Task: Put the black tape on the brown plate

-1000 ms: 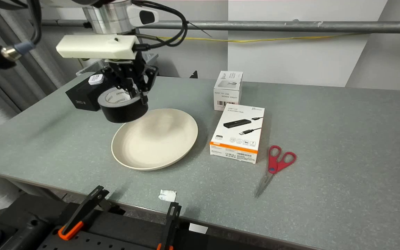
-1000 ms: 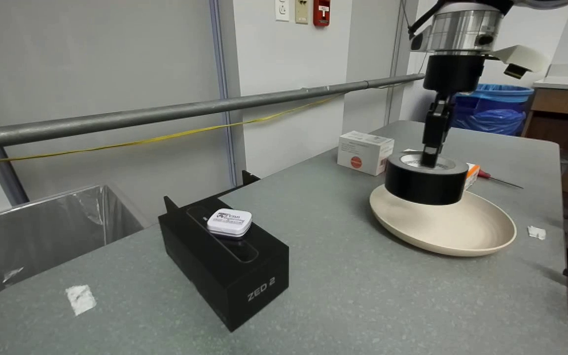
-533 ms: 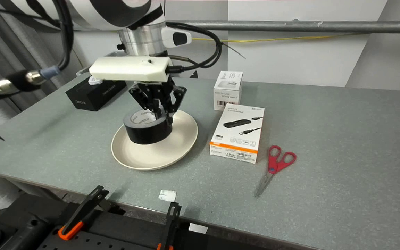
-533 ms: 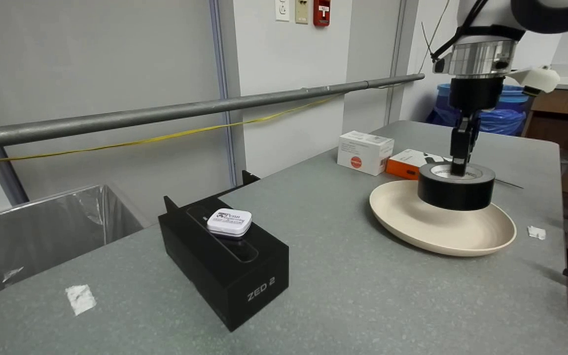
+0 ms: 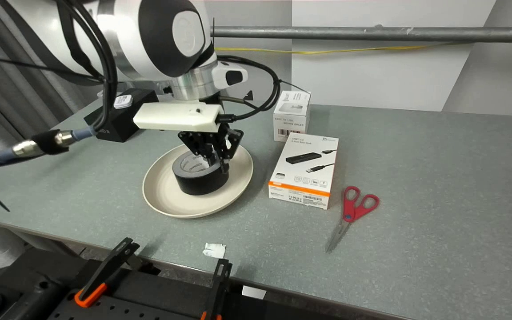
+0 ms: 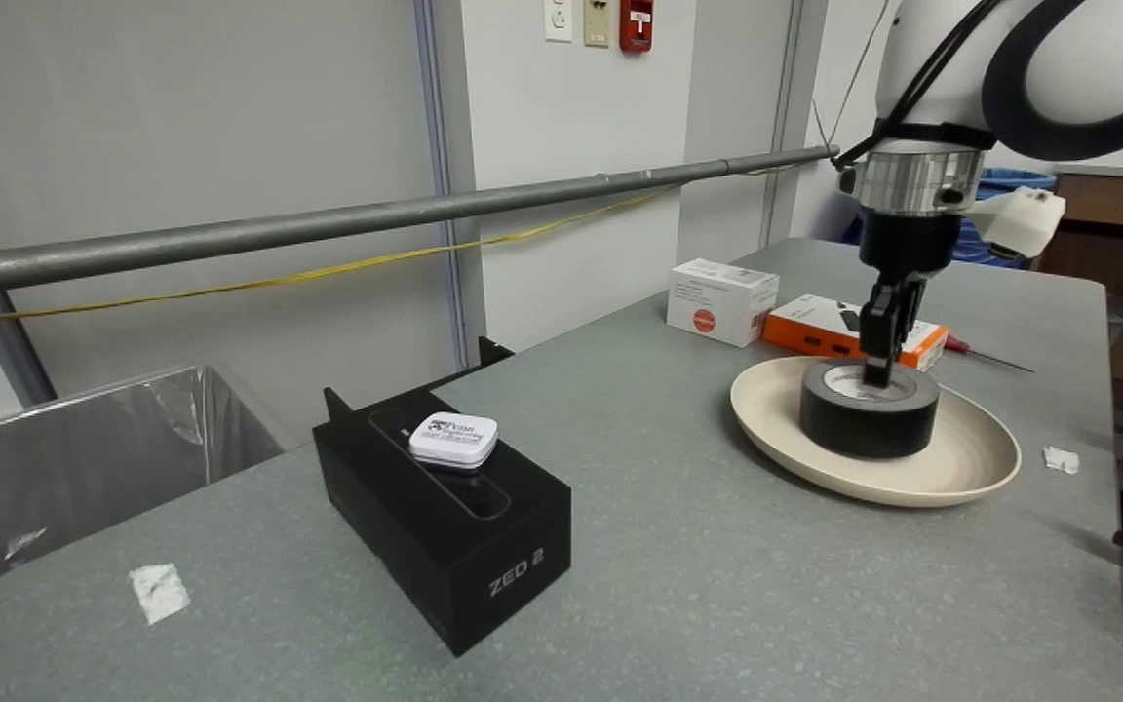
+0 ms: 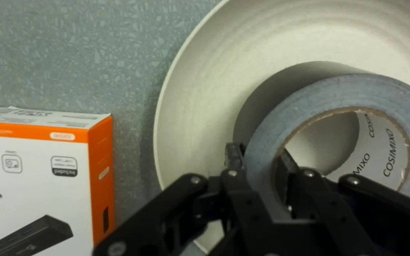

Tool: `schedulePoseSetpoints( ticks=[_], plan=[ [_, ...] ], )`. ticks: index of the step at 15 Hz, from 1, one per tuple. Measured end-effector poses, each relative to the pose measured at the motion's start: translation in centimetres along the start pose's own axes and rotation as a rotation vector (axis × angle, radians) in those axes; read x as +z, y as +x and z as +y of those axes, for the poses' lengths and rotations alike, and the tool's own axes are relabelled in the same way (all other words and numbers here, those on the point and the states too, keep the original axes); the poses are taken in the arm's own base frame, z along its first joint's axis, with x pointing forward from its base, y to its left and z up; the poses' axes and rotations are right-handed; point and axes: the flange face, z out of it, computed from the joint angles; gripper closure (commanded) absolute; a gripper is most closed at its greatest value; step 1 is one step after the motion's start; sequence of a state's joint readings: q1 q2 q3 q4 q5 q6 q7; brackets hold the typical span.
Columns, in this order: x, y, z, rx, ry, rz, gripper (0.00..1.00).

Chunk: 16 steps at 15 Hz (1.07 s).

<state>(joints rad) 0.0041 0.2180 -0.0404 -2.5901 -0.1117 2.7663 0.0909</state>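
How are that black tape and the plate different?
The tape is black with gray faces; the plate is plain cream. The tape is a hollow ring; the plate is a wider, shallow dish. The end effector grips the tape, while the plate sits ungripped on the table. Both are round.

Your white arm [image 5: 131,26] with black bands [image 5: 158,46], your silver wrist collar [image 5: 195,84], your cream block-shaped housing [image 5: 177,117], your looping black cables [image 5: 110,73], your black jointed gripper [image 5: 218,164] dotted with round silver screws [image 7: 232,173]
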Motion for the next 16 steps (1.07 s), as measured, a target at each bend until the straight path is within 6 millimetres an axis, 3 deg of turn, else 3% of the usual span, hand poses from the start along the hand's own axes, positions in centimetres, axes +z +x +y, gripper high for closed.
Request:
schedulePoseSetpoints(
  ticks=[2, 7, 12, 16],
  plan=[
    [0.5, 0.4, -0.6, 0.012, -0.004, 0.01, 0.42],
    [-0.3, 1.3, -1.4, 0.006, -0.004, 0.035, 0.04],
    [-2.0, 2.2, -1.9, 0.034, 0.021, 0.07, 0.0],
    [-1.9, 2.1, -2.0, 0.034, 0.022, 0.067, 0.0]
  ],
)
